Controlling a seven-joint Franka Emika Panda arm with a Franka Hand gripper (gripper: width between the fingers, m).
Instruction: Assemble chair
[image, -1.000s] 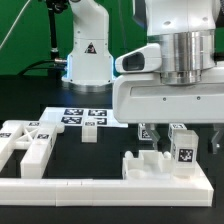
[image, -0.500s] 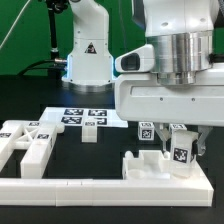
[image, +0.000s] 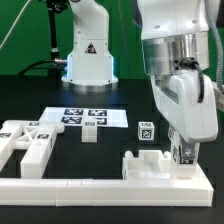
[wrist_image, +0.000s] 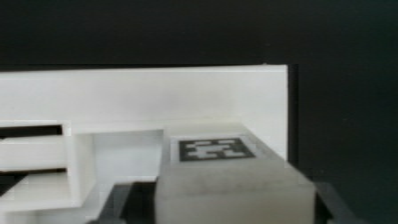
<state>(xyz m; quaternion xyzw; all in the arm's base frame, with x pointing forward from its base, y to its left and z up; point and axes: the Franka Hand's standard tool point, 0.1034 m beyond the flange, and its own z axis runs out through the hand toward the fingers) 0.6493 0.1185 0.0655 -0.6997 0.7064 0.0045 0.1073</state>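
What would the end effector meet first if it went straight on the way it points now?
Most likely the chair's base, which is right under the tagged post in the gripper; depth is hard to judge.

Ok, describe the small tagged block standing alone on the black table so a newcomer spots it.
In the exterior view, find the marker board, flat mid-table. Off its end toward the exterior view's right stands a small tagged block, alone on the table. Its tag faces the camera; unlike the tagged post in the gripper, it stands free.
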